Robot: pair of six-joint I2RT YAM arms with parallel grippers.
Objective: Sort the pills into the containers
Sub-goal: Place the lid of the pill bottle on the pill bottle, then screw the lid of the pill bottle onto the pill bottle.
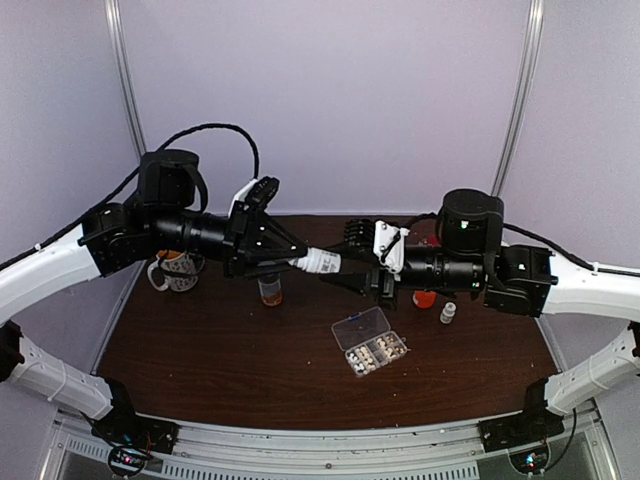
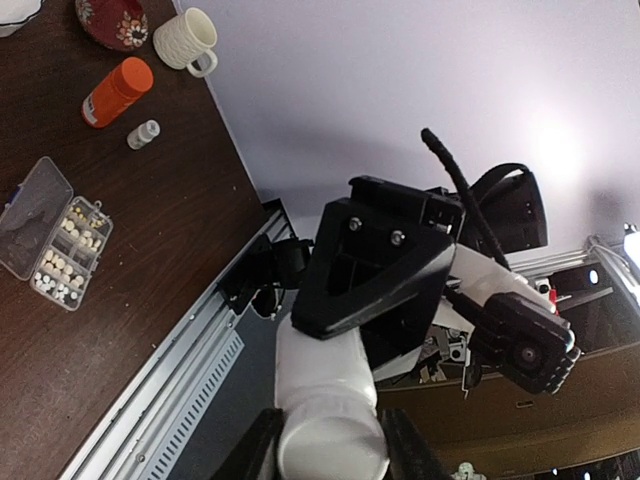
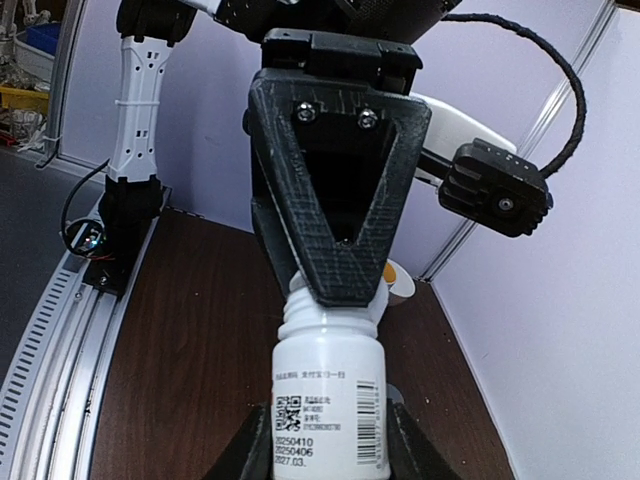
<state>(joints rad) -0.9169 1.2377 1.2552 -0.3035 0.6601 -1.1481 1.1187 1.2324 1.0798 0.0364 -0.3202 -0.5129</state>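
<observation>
Dark brown wooden tabletop point(image 1: 220, 350) lies under both arms, with pale walls behind. Raised above it, a white plastic bottle point(image 3: 330, 370) with a printed label hangs level between the two grippers. The right gripper point(image 3: 330, 420) has its fingers point(image 3: 250, 450) pressed against both sides of the labelled body, grasping it. The left gripper point(image 2: 330, 430) has its fingers point(image 2: 258, 452) flanking the bottle's cap end; whether they clench it or have let go, I cannot tell. Below the right gripper's fingers and well apart from them, a flat clear plastic rectangular pill box point(image 1: 358, 328) rests on the table with its hinged lid swung open. Tiny whitish-beige pills point(image 1: 376, 353) sit in its small cells point(image 2: 98, 222). An orange bottle point(image 2: 118, 90) lies near the box.
</observation>
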